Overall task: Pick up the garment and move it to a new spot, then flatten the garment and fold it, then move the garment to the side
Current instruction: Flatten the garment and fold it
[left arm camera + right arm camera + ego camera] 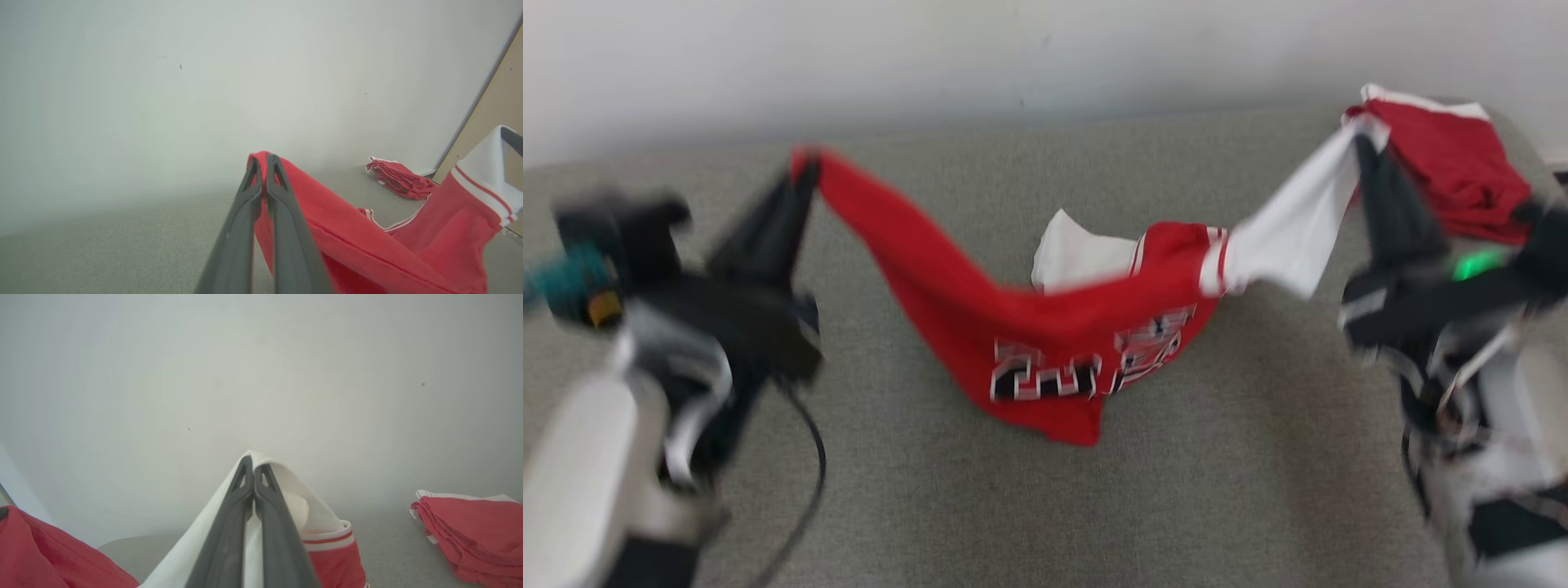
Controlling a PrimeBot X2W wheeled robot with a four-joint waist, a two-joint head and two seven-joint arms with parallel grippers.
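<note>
Hanging in the air between the two arms, the red shirt [1045,327] sags in the middle like a hammock over the grey tabletop [931,506]. The left end effector [803,167] has its two dark fingers pressed together on a red edge of the shirt, up at the left. In the left wrist view the red cloth folds over the tips of those fingers and falls away to the right. The right end effector [1364,139] has its fingers pressed together too, and it pinches the white sleeve [1290,237] of the shirt, up at the right. In the right wrist view the white cloth wraps around the finger tips, with a red and white striped band just under it. The low middle part of the shirt has big black and white letters [1045,380] on it. The head view is blurry, so I cannot tell if the lowest tip of the shirt touches the tabletop. A pile of red clothes [1454,163] with white trim lies at the far right corner of the tabletop, just behind the right end effector and apart from the shirt. A small green light [1474,265] glows on the right arm. A thin black cable [823,465] hangs by the left arm.
</note>
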